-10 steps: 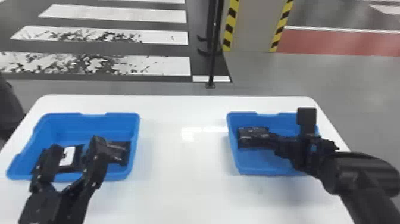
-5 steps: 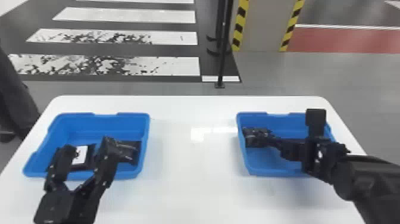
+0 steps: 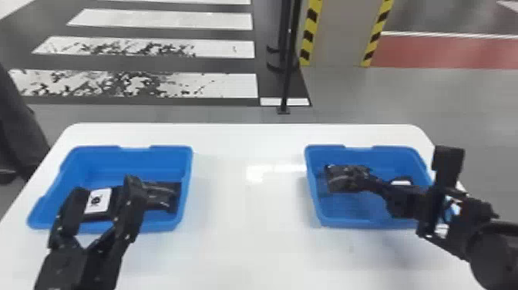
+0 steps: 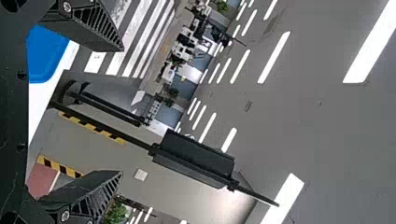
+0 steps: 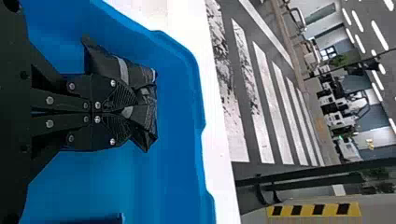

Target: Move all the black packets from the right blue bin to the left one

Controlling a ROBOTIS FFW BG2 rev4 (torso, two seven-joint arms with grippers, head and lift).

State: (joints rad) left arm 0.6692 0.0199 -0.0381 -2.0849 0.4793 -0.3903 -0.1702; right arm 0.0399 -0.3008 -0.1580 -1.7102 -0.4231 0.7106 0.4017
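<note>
Evidently, the table carries the right blue bin. Well apart to that bin's left, the left blue bin holds two black packets, partly masked by the left gripper, fingers spread. Inside the right blue bin, the right gripper pinches a black packet, longer side roughly crosswise; the right arm partly hides something white-topped.

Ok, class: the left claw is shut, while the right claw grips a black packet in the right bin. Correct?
Not shut: the left claw is open, as the left wrist view shows. The right claw grips a black packet in the right bin.
</note>
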